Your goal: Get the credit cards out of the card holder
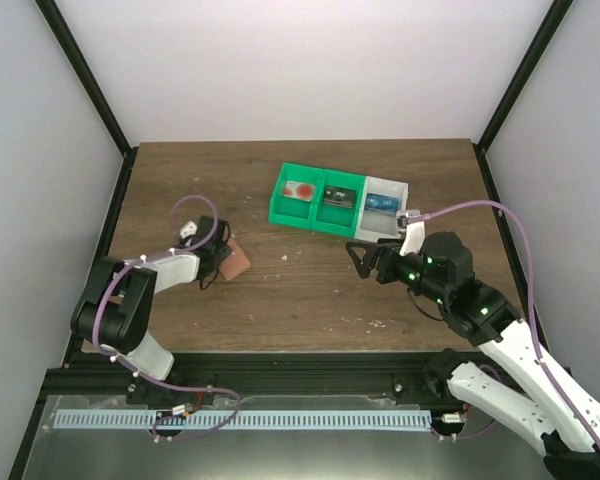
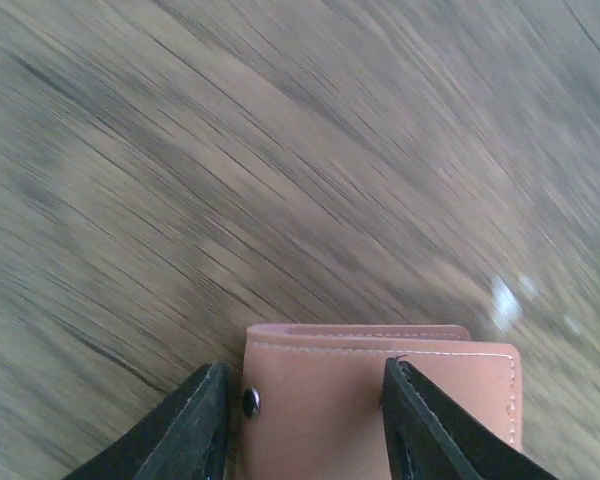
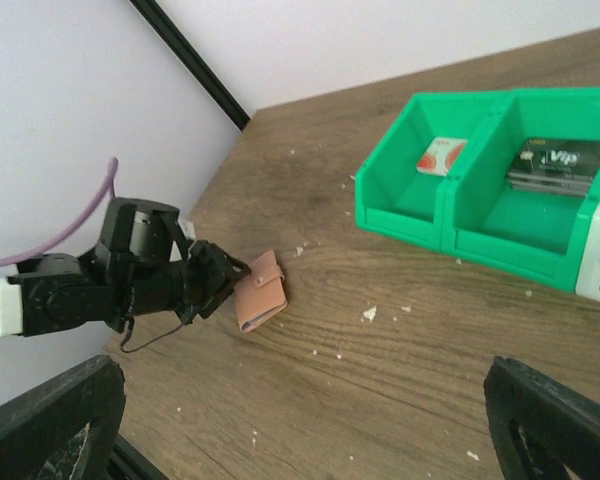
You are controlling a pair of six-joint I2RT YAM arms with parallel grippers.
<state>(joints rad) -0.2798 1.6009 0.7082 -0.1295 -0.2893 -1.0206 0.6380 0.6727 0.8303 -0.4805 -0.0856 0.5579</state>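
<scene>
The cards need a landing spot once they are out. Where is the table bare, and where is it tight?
The table is bare between the card holder and the right gripper, on the near side of the green bins. Its far left corner is also bare. It is crowded around the left gripper at the holder.

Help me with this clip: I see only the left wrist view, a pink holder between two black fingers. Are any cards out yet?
Observer: No. The right wrist view shows the card holder folded shut at the left hand, no card beside it.
Reviewer: Where is the other arm?
Observer: The right hand is open and empty, close to the green bins.
Reviewer: Anything in them?
Observer: One red-and-white card, one black card.
</scene>
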